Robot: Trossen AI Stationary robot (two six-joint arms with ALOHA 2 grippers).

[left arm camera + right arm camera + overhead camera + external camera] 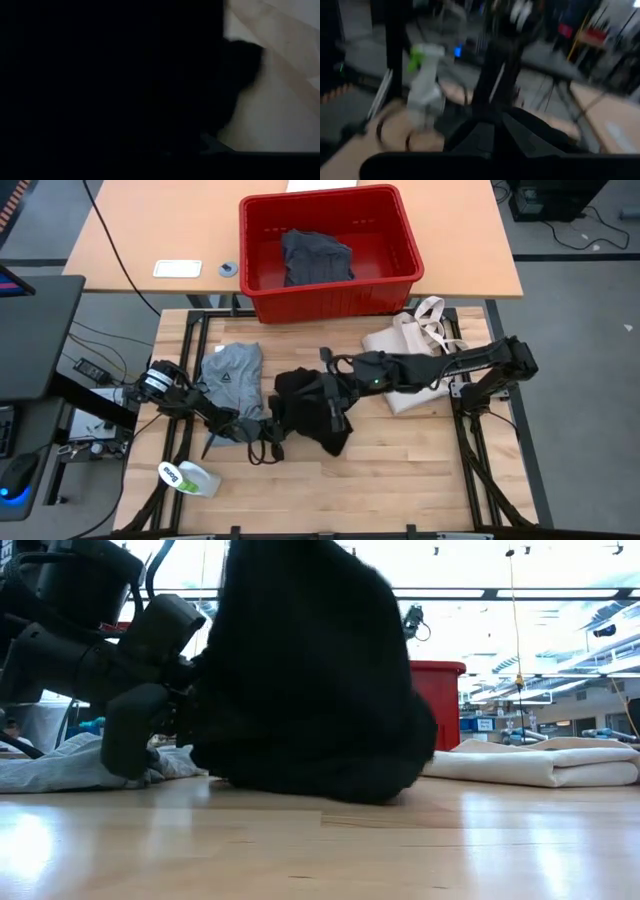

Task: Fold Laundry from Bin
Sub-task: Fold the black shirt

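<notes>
Black cloth, a large garment (310, 408), sits bunched in the centre of the high view on a pale wooden table (400, 470), with both dark arms meeting at it. Reaching in from the left edge, the left gripper (268, 428) sits at the garment's lower left corner, clenched, apparently on a fold of the black garment; its wrist view is almost wholly dark with cloth. Coming in from the right, the right gripper (332, 398) is also clenched and seems to pinch the garment near its middle. In the low view the black garment (305, 670) rises as a tall heap filling the middle of the frame, its upper part held up and its bottom still on the table. To its left in the high view lies a grey T-shirt (232, 372), partly under the left arm. A red bin (330, 252) stands at top centre on a second table, with a dark grey garment (316, 258) inside it. A cream tote bag (415, 345) lies at right under the right arm, and a white and green bottle (188, 477) lies at lower left. Judging from this, the step is spreading the black garment; doing it well likely means drawing the two grips apart evenly, keeping the cloth clear of the T-shirt, then lowering it flat.
</notes>
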